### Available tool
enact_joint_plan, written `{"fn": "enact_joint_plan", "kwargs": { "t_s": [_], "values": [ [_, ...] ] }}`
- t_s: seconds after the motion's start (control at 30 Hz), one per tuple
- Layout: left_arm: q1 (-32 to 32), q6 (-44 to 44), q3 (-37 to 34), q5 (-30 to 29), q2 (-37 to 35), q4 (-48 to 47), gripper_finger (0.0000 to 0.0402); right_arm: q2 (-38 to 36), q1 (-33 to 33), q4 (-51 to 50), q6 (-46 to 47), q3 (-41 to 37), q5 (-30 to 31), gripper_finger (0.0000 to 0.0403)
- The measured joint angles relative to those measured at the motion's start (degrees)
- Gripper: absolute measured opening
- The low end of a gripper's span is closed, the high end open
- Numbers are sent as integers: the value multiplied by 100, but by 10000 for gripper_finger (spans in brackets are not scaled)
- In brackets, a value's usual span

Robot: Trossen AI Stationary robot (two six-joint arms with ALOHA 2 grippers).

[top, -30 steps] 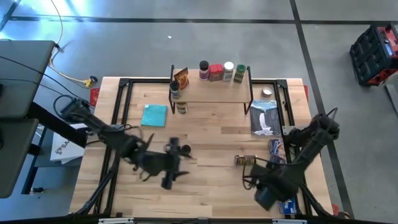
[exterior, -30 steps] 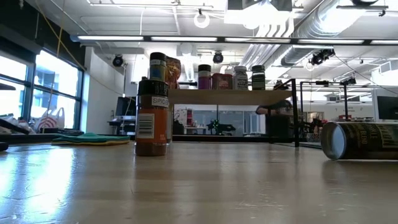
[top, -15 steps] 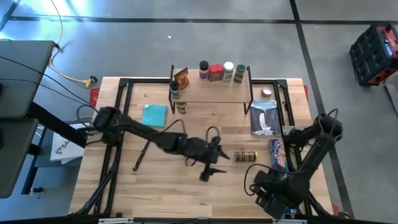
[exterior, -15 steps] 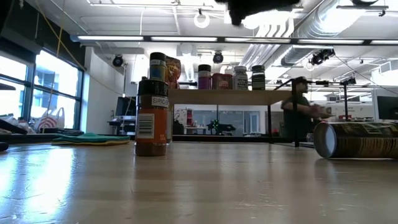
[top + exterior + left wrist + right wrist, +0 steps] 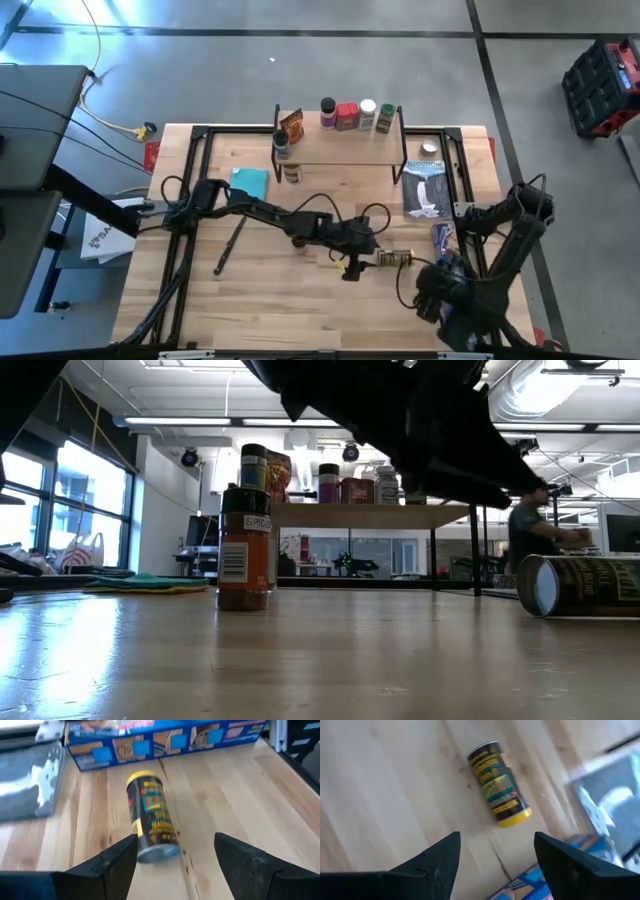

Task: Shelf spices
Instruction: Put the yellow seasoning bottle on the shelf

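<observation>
A dark cylindrical spice tin with a yellow cap and a yellow, red and green label (image 5: 151,815) lies on its side on the light wooden worktop (image 5: 300,310), toward the right front part. The left hand (image 5: 175,857) is just short of the tin's silver bottom end, its two dark fingers (image 5: 115,860) spread wide apart and holding nothing; the tin lies ahead of the gap between them, not yet between them. The left arm reaches across the worktop from the left side to get there.

The right hand (image 5: 497,855) hangs above the front right corner of the worktop, its fingers also wide apart and empty, with the same tin below and well clear of it.

Just past the tin's yellow cap lies a long blue plastic wrap box (image 5: 165,740), and next to that a dark flat packet with a white picture (image 5: 427,188).

Farther back stands the small shelf with a light wooden board top and thin black metal legs (image 5: 340,143). Four jars and tins with dark, red, white and green tops (image 5: 356,115) stand in a row along its back edge, with a small orange-brown packet (image 5: 291,126) at its left end. An orange-brown spice jar with a dark cap (image 5: 244,550) stands on the worktop well in front of the shelf, with another jar well behind it by the shelf's left legs. A teal square cloth (image 5: 248,185) lies flat to the left of these, and a thin dark stick-like tool (image 5: 229,245) rests in front of it.
</observation>
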Motion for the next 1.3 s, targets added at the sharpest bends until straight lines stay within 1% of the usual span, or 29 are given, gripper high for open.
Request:
{"fn": "enact_joint_plan", "kwargs": {
  "t_s": [0.1, 0.17, 0.27, 0.33, 0.4, 0.47, 0.57, 0.63, 0.77, 0.87, 0.97, 1.1, 1.2, 1.3],
  "values": [
    [-95, -125, -1, -176, -27, -204, 259, -318, -440, 521, -1299, -383, -474, 248],
    [-171, -132, -1, -348, -50, -262, 259, -679, -722, 883, -1852, -885, -830, 248],
    [-295, -189, -1, -598, -62, -274, 259, -1416, -1133, 1634, -2504, -1736, -1149, 248],
    [-369, -262, -1, -731, -62, -358, 259, -1862, -1349, 2209, -2853, -2199, -1169, 248],
    [-431, -309, -1, -842, -62, -424, 259, -2237, -1514, 2524, -3213, -2573, -1173, 248],
    [-492, -383, -1, -954, -62, -420, 259, -2461, -1641, 2715, -3533, -2900, -1177, 248],
    [-542, -489, -1, -1112, -62, -431, 259, -2646, -1765, 2907, -3717, -3302, -1163, 248],
    [-552, -577, -1, -1181, -62, -451, 259, -2683, -1844, 3095, -3861, -3504, -1162, 248],
    [-569, -694, -1, -1223, -62, -480, 259, -2679, -2106, 3187, -3980, -3709, -1379, 259],
    [-566, -735, -1, -1226, -62, -480, 259, -2679, -2307, 3249, -4118, -3733, -1550, 280],
    [-560, -736, -1, -1267, -62, -466, 259, -2653, -2441, 3584, -4457, -3732, -1600, 308],
    [-558, -737, -1, -1289, -62, -443, 259, -2439, -2556, 3849, -4907, -3731, -1783, 330],
    [-556, -814, -1, -1306, -62, -433, 259, -2174, -2568, 3870, -5287, -3731, -1769, 333],
    [-556, -884, -1, -1308, -62, -444, 259, -1932, -2593, 3935, -5448, -3731, -1753, 333]
  ]
}}
